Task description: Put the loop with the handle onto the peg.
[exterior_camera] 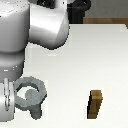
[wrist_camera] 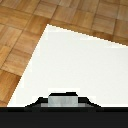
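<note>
Exterior view: the ring (exterior_camera: 31, 89) is level with the peg's top at about eight o'clock, up off the white surface (exterior_camera: 85, 60); a brown block (exterior_camera: 95, 104) stands at five o'clock.

Wrist view: only the surface (wrist_camera: 75, 60), wood floor (wrist_camera: 20, 30) and a grey part of the tool; its grip cannot be told.

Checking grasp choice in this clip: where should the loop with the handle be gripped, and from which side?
Grip the loop with the handle by its handle, which is at the gripper, left of the ring in the exterior view, coming from above. The peg shows in part of the ring's hole already, so the ring offers little room. The pincer's state cannot be told.
</note>
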